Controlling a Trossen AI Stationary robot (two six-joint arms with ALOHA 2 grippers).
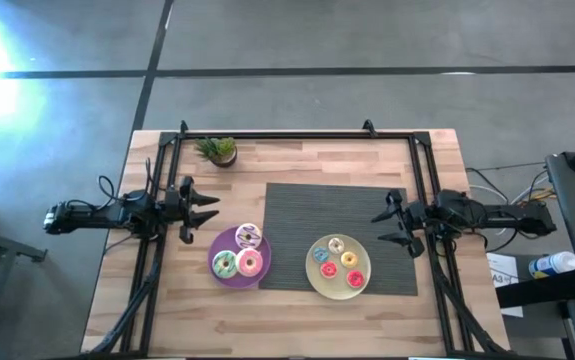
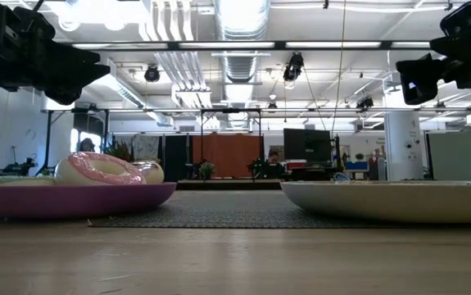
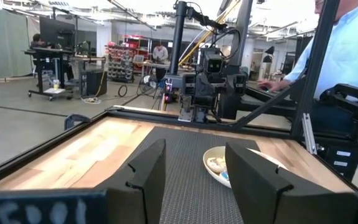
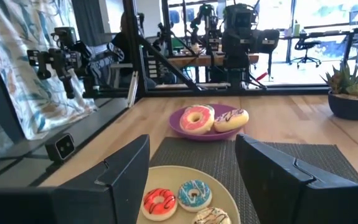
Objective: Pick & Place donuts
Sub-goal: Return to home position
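Three larger donuts lie on a purple plate (image 1: 217, 245): a green one (image 1: 224, 264), a pink one (image 1: 250, 263) and a white-iced one with dark drizzle (image 1: 248, 236). Several smaller donuts lie on a yellow plate (image 1: 316, 279), among them blue (image 4: 194, 194), red (image 4: 160, 202), cream (image 1: 336, 245) and orange (image 1: 349, 260). My left gripper (image 1: 216, 208) hovers open just left of the purple plate's far side. My right gripper (image 1: 377, 228) hovers open just right of the yellow plate. Both are raised above the table in the low view.
A dark grey placemat (image 1: 337, 205) lies under the yellow plate, and the purple plate overlaps its left edge. A small potted plant (image 1: 217, 150) stands near the far edge. Black frame rails (image 1: 297, 134) run along the table's far, left and right sides. A person's light-blue sleeve (image 3: 347, 43) shows beyond the table.
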